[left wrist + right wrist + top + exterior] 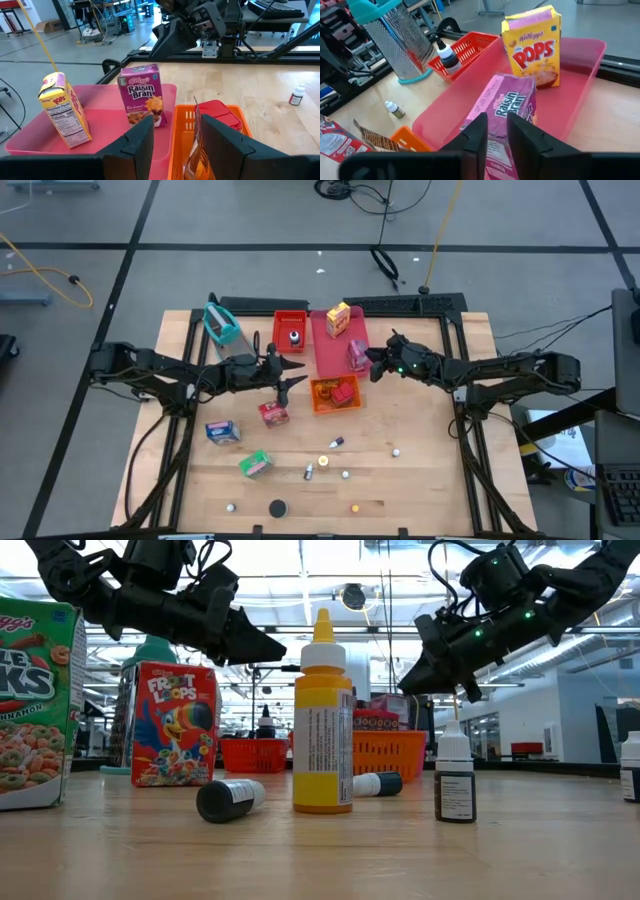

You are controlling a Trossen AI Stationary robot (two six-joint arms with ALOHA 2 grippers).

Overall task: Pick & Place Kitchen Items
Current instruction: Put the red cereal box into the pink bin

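Left fingers (176, 122): released, part open, hovering over the orange tray (181, 131), a slotted plastic rectangle. 1 thin, glossy, crinkled packet (196, 150) stands edge-on in the gap between them, close to 1 finger; I cannot tell whether it touches. Behind the packet in the same tray lies 1 red, smooth, rounded-corner item (220, 112). Right fingers (495, 122): parted by a narrow gap, gripping nothing, held above the pink tray (35, 135), a smooth shallow plastic rectangle with a raised rim. In that tray, just past my right fingertips, is the Raisin Bran box (142, 95), purple-pink printed cardboard, standing upright on its short end and free of both fingers. At the tray's far end stands the Pops box (62, 110), yellow cardboard with a pink folded top, well apart from the Raisin Bran box. Next to the pink tray sits the red tray (470, 45), with open lattice walls, holding 1 small dark bottle (447, 55) with a white cap. Beyond it is the box grater (400, 35), perforated grey metal with a teal frame. The desk (250, 80) is pale wood with visible grain; 1 tiny white-capped bottle (298, 95) stands on it, well apart from the trays.
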